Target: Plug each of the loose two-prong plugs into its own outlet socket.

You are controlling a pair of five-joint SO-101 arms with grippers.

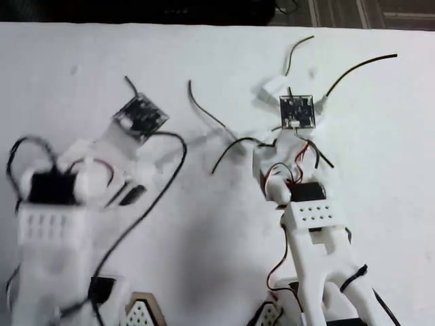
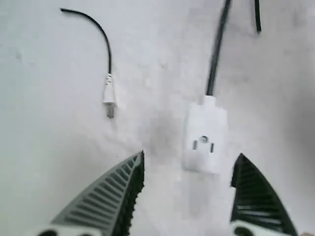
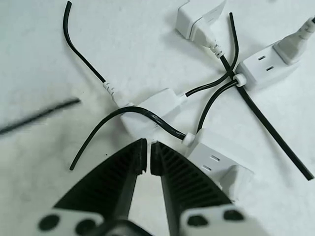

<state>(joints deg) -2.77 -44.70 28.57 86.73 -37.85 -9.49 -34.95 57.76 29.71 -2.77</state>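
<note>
L gripper [image 2: 191, 156]: open wide, one finger each side of outlet A, not touching it.
Outlet A [image 2: 204, 137]: white, flat on the table [image 1: 204, 258], slots up & empty; black cord leaves its far end.
Loose plug [image 2: 109, 96]: white, 2 prongs, lying unplugged on table, near outlet A but apart from it; its black cord curls away.
R gripper [image 3: 148, 147]: closed, fingertips nearly touching, nothing between them; over a cluster of outlets w/ crossing black cords.
Outlet B [image 3: 216, 160]: just beside R gripper's finger, slots empty.
Outlet C [image 3: 152, 110]: just ahead of R gripper's tips; a plug [image 3: 115, 96] looks seated in one end, can't tell for sure.
Outlet D [image 3: 263, 64]: farther out; white plug [image 3: 295, 42] pressed into its side, top slots free.
Outlet E [image 3: 189, 17]: farthest; plug [image 3: 206, 32] in it.
High view: the cluster lies by the R arm [image 1: 316, 224].
</note>
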